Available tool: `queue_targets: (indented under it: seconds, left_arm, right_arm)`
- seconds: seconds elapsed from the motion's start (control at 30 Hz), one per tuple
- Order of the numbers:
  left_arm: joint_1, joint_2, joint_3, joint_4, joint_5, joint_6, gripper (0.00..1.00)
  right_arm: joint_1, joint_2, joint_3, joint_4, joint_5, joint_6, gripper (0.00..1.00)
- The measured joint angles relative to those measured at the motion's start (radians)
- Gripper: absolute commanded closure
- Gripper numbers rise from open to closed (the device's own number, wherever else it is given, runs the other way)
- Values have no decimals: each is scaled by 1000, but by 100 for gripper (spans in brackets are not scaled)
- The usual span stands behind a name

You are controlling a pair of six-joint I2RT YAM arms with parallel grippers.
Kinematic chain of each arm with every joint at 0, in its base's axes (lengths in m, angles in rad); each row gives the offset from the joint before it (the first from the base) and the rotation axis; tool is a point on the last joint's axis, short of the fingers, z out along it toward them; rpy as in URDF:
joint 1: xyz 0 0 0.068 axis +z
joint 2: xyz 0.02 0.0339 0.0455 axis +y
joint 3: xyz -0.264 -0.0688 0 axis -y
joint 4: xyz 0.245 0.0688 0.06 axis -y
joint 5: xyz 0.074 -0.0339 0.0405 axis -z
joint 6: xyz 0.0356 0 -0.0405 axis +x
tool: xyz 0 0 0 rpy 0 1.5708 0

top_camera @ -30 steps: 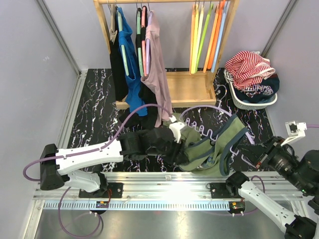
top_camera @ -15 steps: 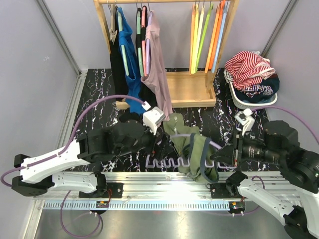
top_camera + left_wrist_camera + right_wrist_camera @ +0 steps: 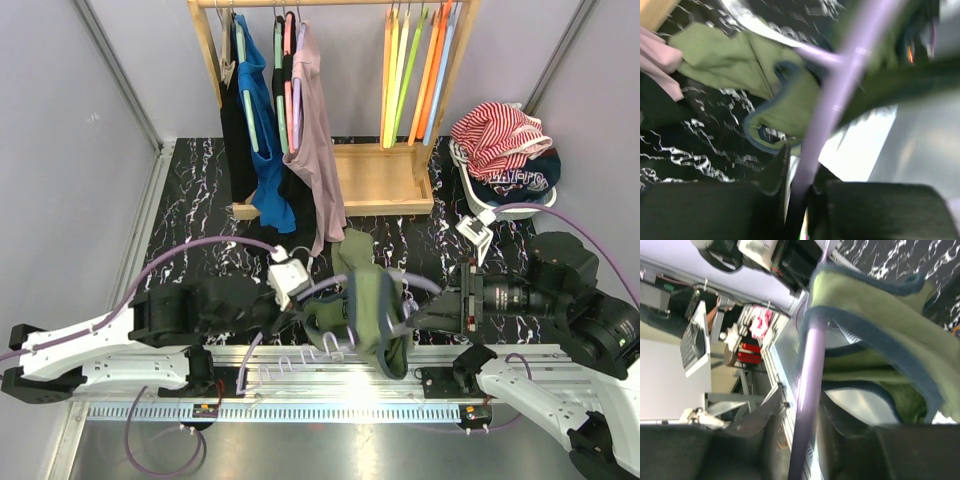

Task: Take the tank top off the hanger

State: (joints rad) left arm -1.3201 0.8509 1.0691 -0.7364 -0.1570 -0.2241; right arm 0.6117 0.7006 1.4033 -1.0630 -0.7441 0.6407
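Observation:
The olive-green tank top [image 3: 368, 300] with dark blue trim is draped over a lilac hanger [image 3: 285, 367], held above the table's near edge between the two arms. My left gripper [image 3: 300, 306] is shut on the hanger's lilac bar [image 3: 840, 85], with the tank top [image 3: 720, 55] bunched just beyond its fingers. From the right, my right gripper [image 3: 428, 314] straddles the other end of the hanger [image 3: 810, 355]. Its jaws are open, with a gap showing beside the bar. The tank top's strap [image 3: 875, 305] loops over that end.
A wooden rack [image 3: 375, 180] at the back holds black, blue and pink garments [image 3: 300, 130] and several empty coloured hangers [image 3: 415, 70]. A white basket [image 3: 495, 205] with striped clothes stands at the back right. A metal rail [image 3: 150, 385] runs along the near edge.
The left gripper drew back to the left and shut on the hanger. The right gripper came in from the right, gripped the hanger, then loosened. The tank top moved nearer.

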Motion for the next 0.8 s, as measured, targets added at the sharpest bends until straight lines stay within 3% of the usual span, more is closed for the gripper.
queue_targets:
  seconds: [0.1, 0.13, 0.27, 0.43, 0.57, 0.8]
  left_arm:
    - [6, -67, -38, -49, -39, -44, 100]
    - [19, -80, -37, -50, -66, -66, 100]
    - [23, -75, -1, -119, -156, -145, 100]
    - [23, 60, 106, -267, -311, -277, 100]
    - [23, 127, 178, -333, -377, -330, 100]
    - [23, 238, 452, -364, -442, -335, 100]
  right_arm:
    - [3, 16, 2, -2, 36, -4, 5]
    - [3, 18, 5, -15, 78, -5, 0]
    - [5, 22, 14, -59, 303, 3, 1]
    - [5, -5, -17, -39, 510, 32, 0]
    - [5, -80, -187, 116, 488, 29, 0]
    - [5, -109, -529, 425, 385, 26, 0]
